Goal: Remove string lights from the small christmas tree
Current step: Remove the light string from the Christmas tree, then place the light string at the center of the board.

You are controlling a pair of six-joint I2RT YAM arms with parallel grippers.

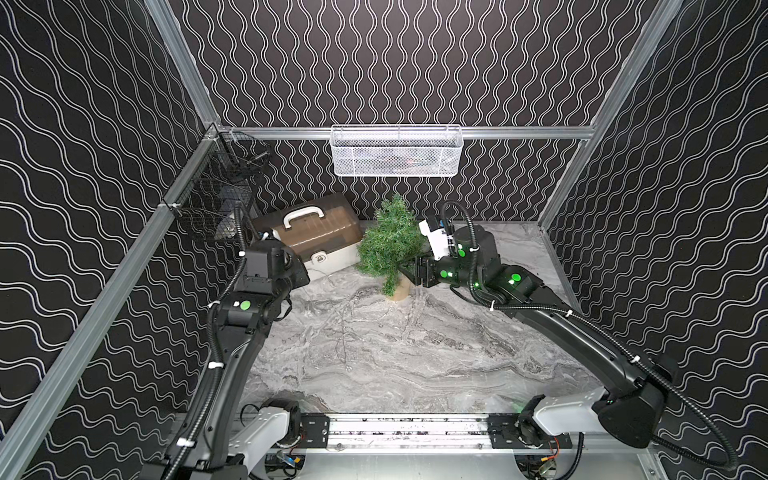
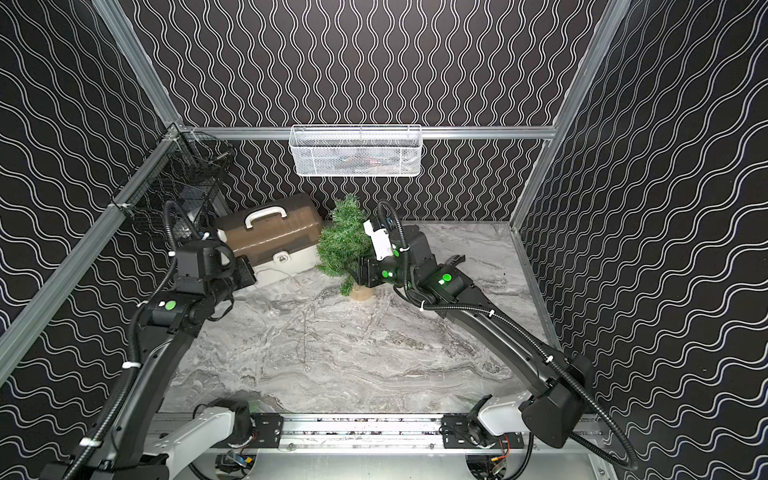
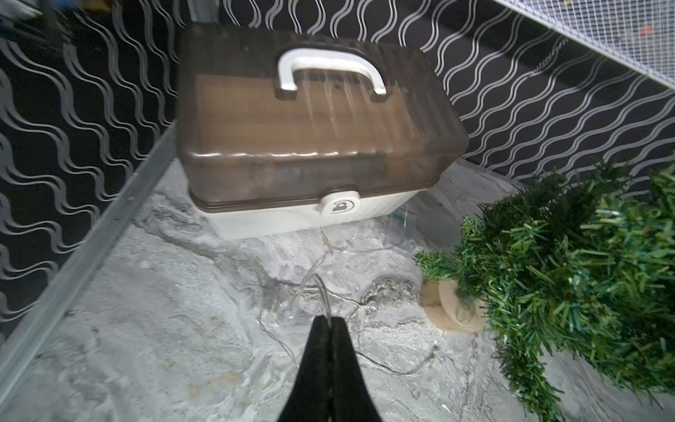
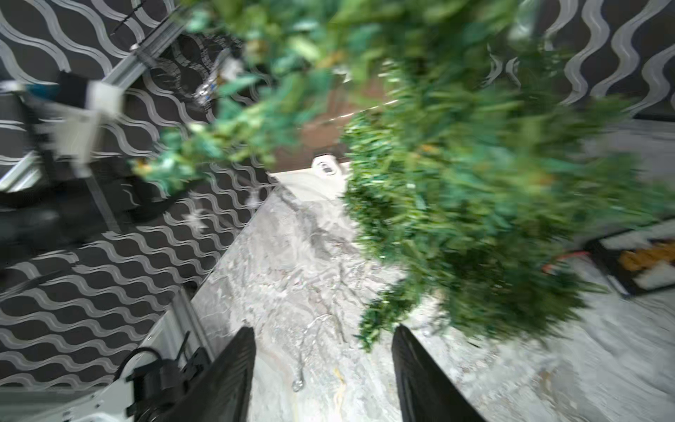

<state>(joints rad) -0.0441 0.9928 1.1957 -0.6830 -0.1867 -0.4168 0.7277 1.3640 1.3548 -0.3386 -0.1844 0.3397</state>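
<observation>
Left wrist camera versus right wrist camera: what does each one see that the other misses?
Only the left wrist view: the left hand pinched shut on the string lights, the tan base of the small christmas tree, and the white handle of the storage box. Only the right wrist view: the right hand, open, gripping nothing. Both: the tree, the marble table, loose wire on it, the box's latch.
</observation>
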